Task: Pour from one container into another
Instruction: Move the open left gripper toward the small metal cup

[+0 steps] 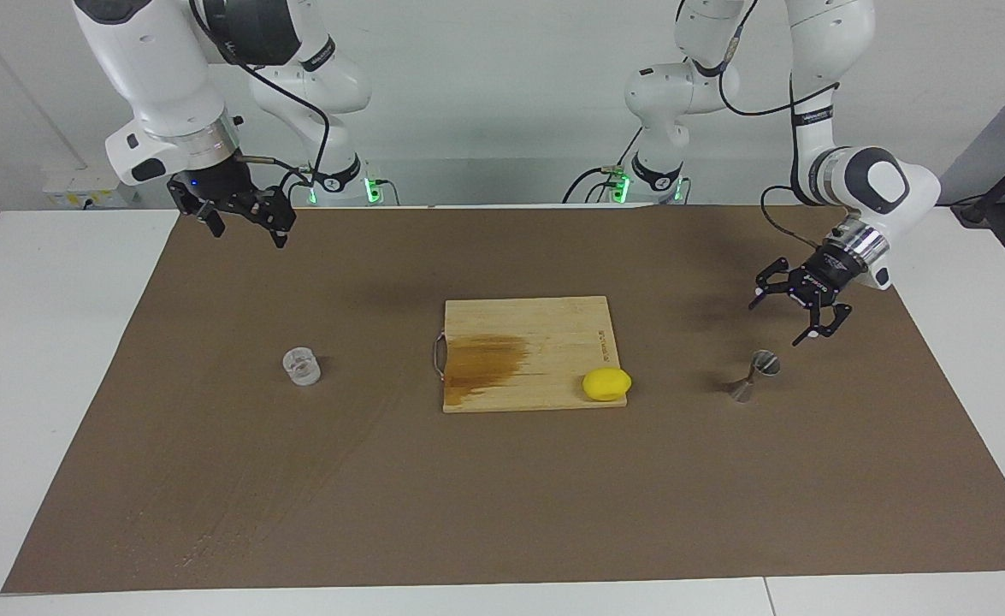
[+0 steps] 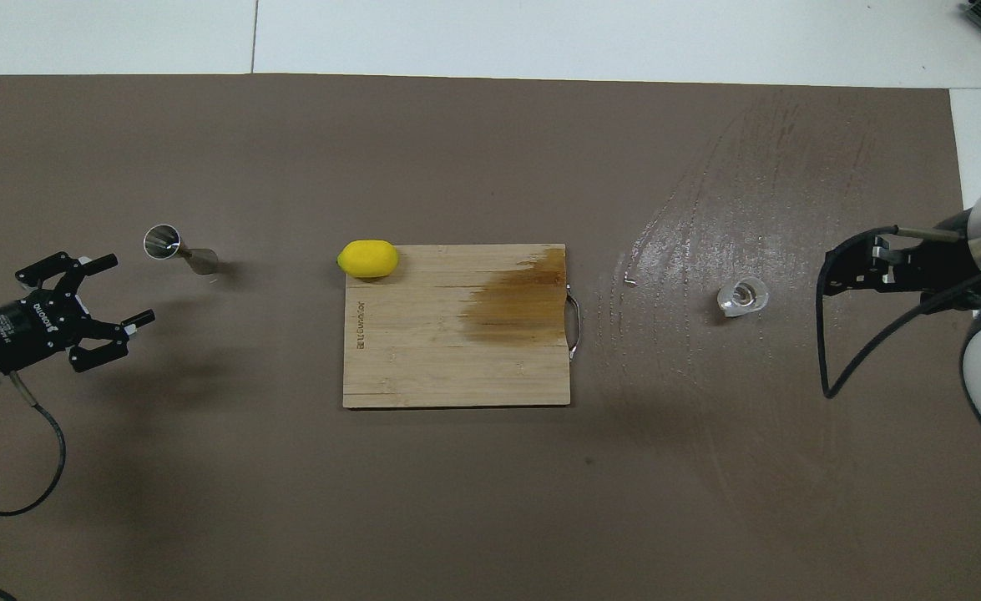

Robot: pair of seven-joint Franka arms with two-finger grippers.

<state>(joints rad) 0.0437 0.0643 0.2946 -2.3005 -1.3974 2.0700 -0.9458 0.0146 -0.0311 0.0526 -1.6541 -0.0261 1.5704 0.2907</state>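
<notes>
The small clear plastic cup stands upright on the brown mat toward the right arm's end; it also shows in the overhead view. The steel hourglass jigger stands upright on the mat toward the left arm's end, and it shows in the overhead view too. My left gripper is open and empty, raised close beside the jigger without touching it. My right gripper is open and empty, held high over the right arm's end of the mat, well apart from the cup.
A wooden cutting board with a dark wet stain lies mid-table between cup and jigger. A yellow lemon sits on its corner toward the jigger. Wet streaks mark the mat near the cup.
</notes>
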